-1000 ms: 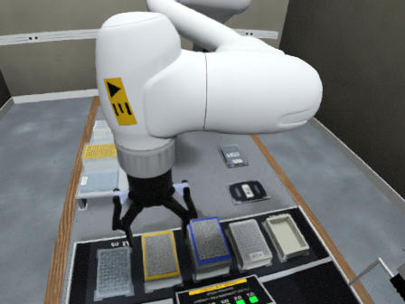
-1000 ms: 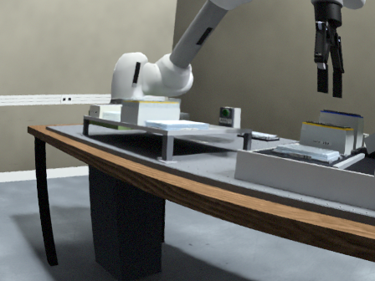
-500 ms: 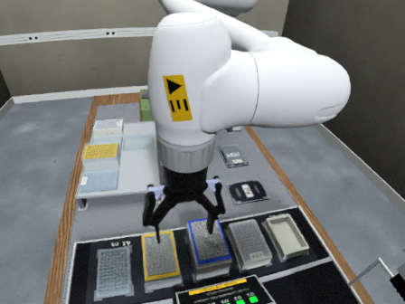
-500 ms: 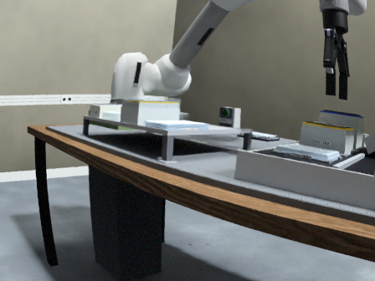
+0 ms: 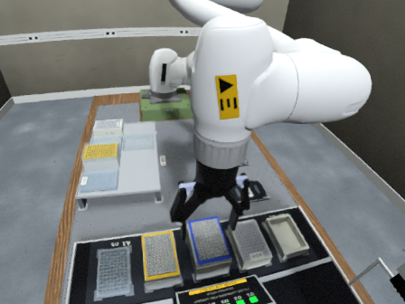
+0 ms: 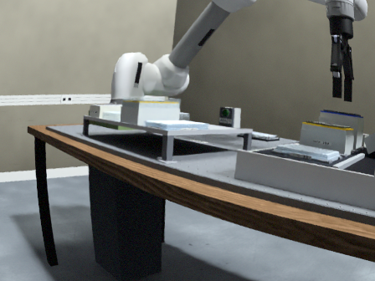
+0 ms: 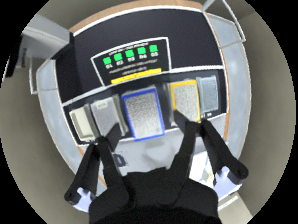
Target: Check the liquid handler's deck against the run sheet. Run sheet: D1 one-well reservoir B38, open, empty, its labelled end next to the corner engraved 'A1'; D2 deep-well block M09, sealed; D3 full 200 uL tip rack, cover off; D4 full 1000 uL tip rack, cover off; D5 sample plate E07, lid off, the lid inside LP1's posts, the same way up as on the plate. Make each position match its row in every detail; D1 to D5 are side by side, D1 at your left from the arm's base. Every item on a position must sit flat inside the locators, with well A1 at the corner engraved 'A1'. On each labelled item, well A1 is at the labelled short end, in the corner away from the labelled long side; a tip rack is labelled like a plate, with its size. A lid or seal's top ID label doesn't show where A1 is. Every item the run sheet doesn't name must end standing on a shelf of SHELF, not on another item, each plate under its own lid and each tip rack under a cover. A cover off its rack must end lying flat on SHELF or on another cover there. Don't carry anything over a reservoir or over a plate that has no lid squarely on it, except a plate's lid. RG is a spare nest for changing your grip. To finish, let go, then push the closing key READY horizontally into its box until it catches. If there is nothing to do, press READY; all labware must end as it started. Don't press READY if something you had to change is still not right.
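My gripper (image 5: 209, 231) (image 6: 342, 95) (image 7: 146, 122) is open and empty. It hangs well above the blue-rimmed tip rack (image 5: 209, 242) (image 6: 342, 125) (image 7: 143, 112) in the middle of the deck row. A yellow-rimmed tip rack (image 5: 160, 255) (image 6: 326, 135) (image 7: 184, 99) and a clear well plate (image 5: 114, 271) (image 6: 307, 151) (image 7: 208, 94) stand to its left in the top view. A grey well block (image 5: 250, 242) (image 7: 104, 117) and an open, empty reservoir (image 5: 286, 235) (image 7: 81, 123) stand to its right. Both racks show their tips, with no cover on.
The raised shelf (image 5: 140, 174) (image 6: 202, 133) at the left holds a white-topped box (image 5: 108, 127), a yellow-topped rack (image 5: 100, 153) and flat pieces (image 5: 100, 181). A small nest (image 5: 255, 192) lies behind the gripper. A status panel (image 5: 223, 294) (image 7: 129, 59) sits in front of the deck.
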